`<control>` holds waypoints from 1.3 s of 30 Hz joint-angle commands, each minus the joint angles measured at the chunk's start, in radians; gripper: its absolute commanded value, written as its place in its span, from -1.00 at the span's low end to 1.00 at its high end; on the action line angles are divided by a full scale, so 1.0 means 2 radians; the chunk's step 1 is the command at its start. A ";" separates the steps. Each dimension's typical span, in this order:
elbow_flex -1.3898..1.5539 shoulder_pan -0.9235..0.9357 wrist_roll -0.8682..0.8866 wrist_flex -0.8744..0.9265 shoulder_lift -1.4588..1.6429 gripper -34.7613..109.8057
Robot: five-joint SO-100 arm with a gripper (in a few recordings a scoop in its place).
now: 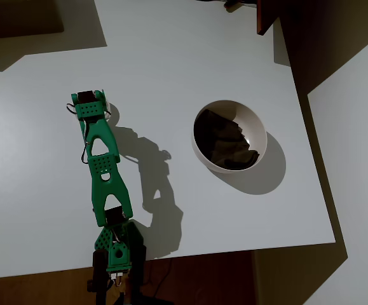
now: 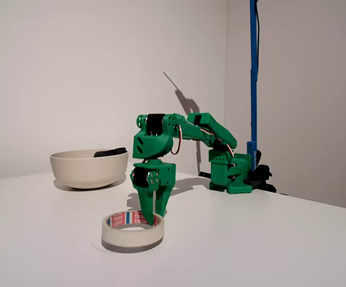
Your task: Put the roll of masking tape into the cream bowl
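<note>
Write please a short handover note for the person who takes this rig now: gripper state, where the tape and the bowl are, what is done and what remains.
Gripper: pointing down at the roll of masking tape, fingertips at its far rim. Whether it has closed on the tape cannot be told.
Tape: flat on the table, not lifted.
Cream bowl: upright on the table, apart from the tape, dark material inside.
Done: approach to the tape.
Left: make sure of the grip, lift the roll, carry it to the bowl, release it inside.

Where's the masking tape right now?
In the fixed view the tape roll lies flat on the white table, front and centre, under the green claw, whose tips reach its ring.
</note>
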 commanded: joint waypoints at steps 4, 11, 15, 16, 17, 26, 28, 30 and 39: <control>-0.048 -0.011 0.006 0.005 0.145 -0.64; -0.048 -0.007 0.012 0.028 0.221 -0.64; -0.048 0.002 0.014 0.041 0.275 -0.64; -0.048 0.005 0.014 0.044 0.289 -0.64; -0.048 0.006 0.014 0.049 0.303 -0.64; -0.048 0.059 0.000 0.077 0.403 -0.64; -0.048 0.085 -0.008 0.077 0.416 -0.64; -0.048 0.113 -0.018 0.078 0.430 -0.64; -0.048 0.249 -0.064 0.074 0.477 -0.64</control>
